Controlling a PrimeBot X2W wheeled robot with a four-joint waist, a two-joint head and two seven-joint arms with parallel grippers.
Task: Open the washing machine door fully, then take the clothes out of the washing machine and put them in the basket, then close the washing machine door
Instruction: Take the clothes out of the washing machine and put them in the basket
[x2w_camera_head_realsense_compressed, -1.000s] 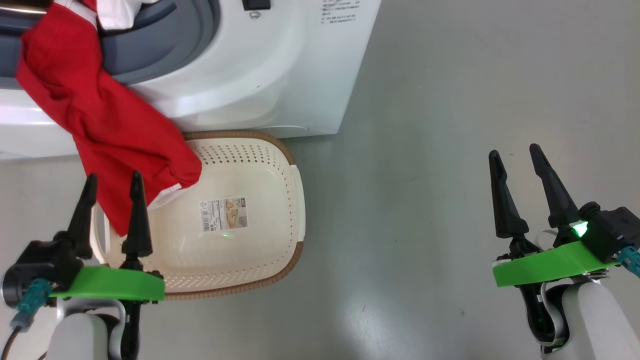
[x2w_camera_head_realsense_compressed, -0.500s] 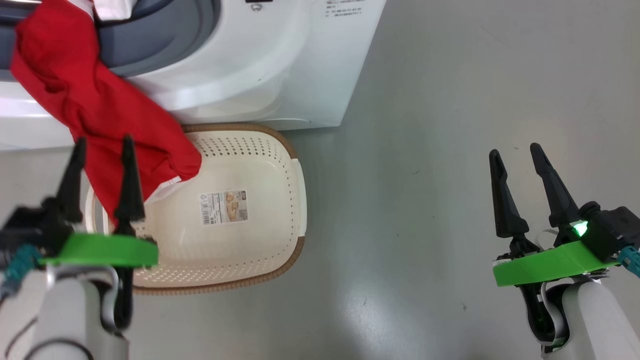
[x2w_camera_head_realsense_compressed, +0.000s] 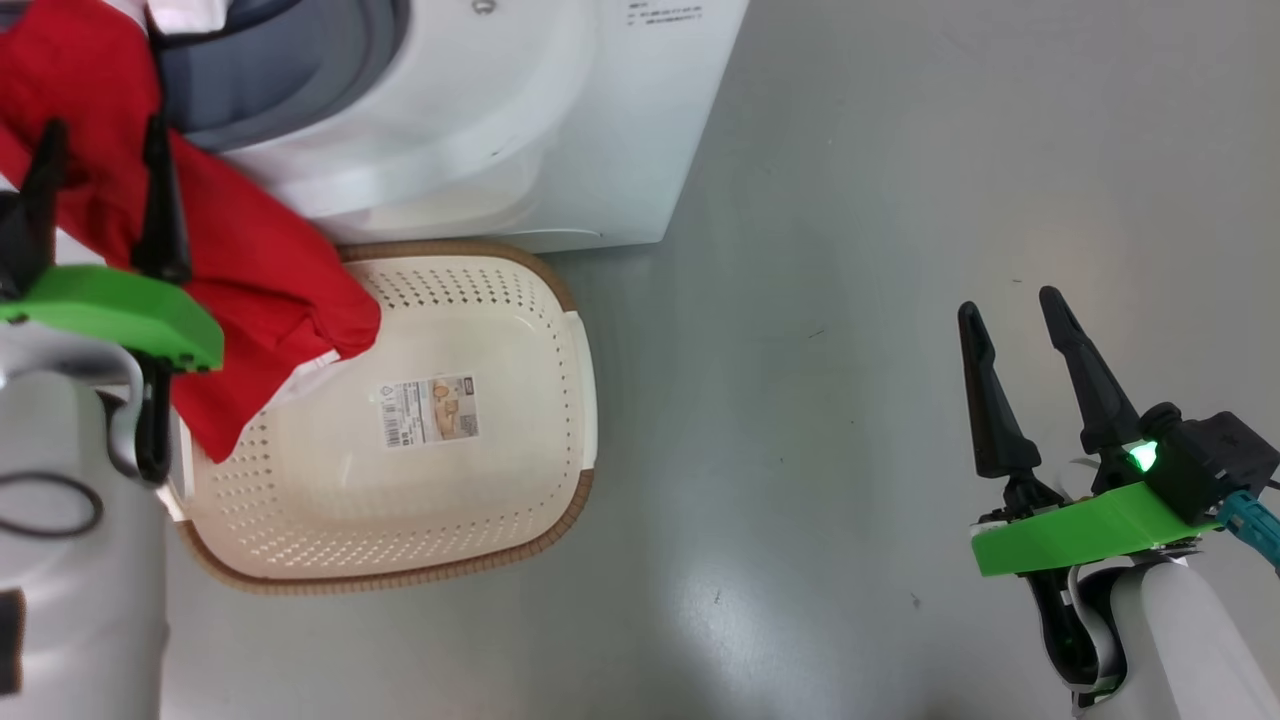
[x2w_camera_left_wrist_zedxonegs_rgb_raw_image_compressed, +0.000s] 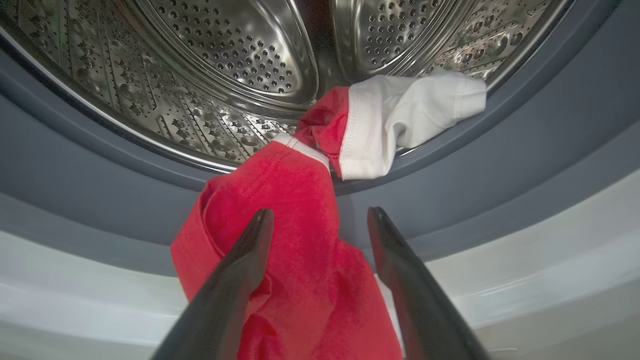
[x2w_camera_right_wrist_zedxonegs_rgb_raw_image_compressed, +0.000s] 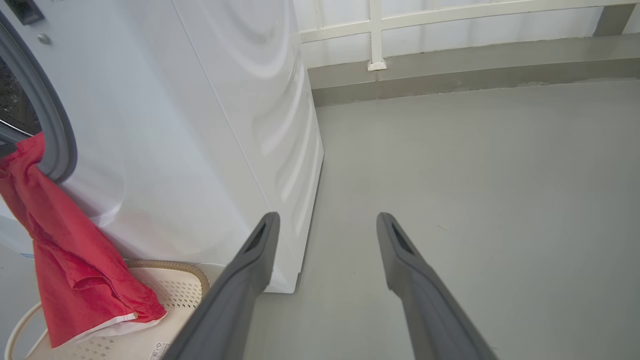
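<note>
Clothes (x2w_camera_head_realsense_compressed: 240, 280) trail from the washing machine (x2w_camera_head_realsense_compressed: 560, 130) mouth, the white piece (x2w_camera_left_wrist_zedxonegs_rgb_raw_image_compressed: 405, 120) on the drum lip, the red end draped into the basket (x2w_camera_head_realsense_compressed: 400, 583) just below. The left gripper (x2w_camera_head_realsense_compressed: 105, 125) stands wide before the red cloth, gripping nothing; the right gripper (x2w_camera_head_realsense_compressed: 1008, 300), wide and empty, hovers well apart
</note>
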